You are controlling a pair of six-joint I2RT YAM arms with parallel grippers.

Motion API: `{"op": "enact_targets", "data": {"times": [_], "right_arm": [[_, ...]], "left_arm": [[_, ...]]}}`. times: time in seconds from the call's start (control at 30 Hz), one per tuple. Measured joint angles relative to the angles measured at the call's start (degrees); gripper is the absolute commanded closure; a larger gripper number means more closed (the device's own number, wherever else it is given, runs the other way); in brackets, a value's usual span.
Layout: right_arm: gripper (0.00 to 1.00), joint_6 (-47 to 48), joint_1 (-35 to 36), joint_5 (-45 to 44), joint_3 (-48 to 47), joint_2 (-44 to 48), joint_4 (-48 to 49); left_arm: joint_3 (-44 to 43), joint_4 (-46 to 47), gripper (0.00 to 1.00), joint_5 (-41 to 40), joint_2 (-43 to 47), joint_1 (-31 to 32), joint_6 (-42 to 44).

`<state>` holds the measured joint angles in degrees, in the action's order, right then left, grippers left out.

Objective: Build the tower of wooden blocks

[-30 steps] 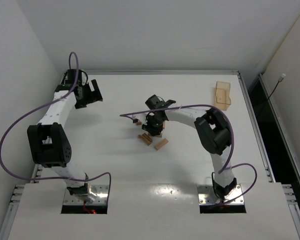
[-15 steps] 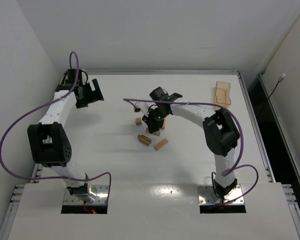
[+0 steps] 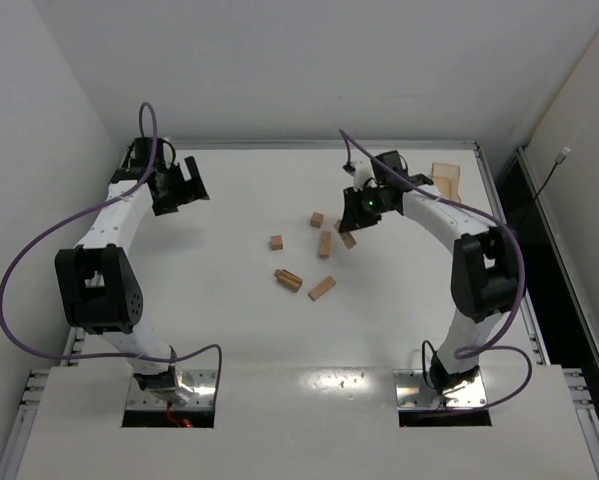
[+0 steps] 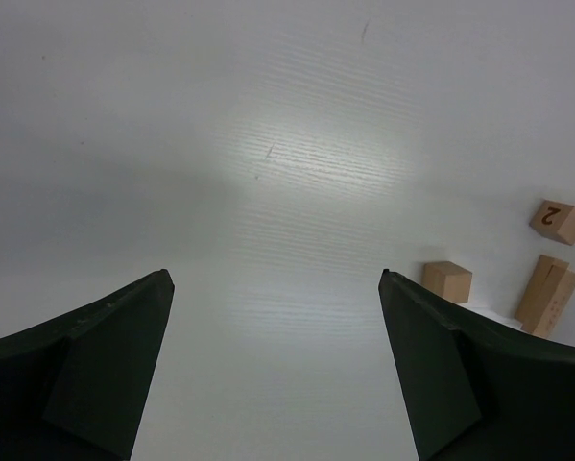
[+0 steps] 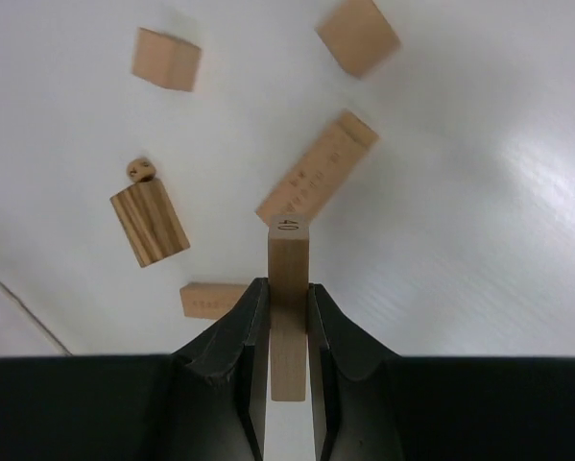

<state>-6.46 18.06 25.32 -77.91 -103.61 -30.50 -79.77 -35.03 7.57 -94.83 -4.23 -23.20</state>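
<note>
Wood block tower [image 3: 324,243]: we find no stack standing. Its pieces lie loose and apart on the table [image 3: 219,340], around the middle and a little to the right. One short bar [image 5: 288,252] is off the surface, clamped across its narrow sides in the right claw [image 5: 288,305], far and right of the loose pieces, with its end protruding past the fingertips.

We judge the blocks light, rigid and smooth. They are not fragile, but likely to slide or topple if nudged. The best hold is across the two long flat sides near mid-length, with the bar kept level.

Markings: one cube [image 4: 559,221] bears a dark "2". A long bar [image 5: 316,182] carries a row of small printed characters, illegible. The end of the short bar shows a mark we cannot read. No brand noted.

The left claw [image 4: 273,279] hangs released, gripping nothing, at far left, well apart from the blocks.
</note>
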Motion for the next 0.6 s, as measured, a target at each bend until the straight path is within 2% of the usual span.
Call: {"op": "enact_targets", "data": {"times": [0.3, 0.6], "right_arm": [[1.0, -16.9, -4.5, 5.0, 15.3, 0.2, 5.2], [1.0, -25.7, -7.6, 3.1, 16.0, -1.4, 11.3]], "left_arm": [[-0.1, 0.0, 0.13, -0.1, 0.0, 0.0, 0.0], [-0.2, 0.0, 0.13, -0.9, 0.0, 0.0, 0.0]]}}
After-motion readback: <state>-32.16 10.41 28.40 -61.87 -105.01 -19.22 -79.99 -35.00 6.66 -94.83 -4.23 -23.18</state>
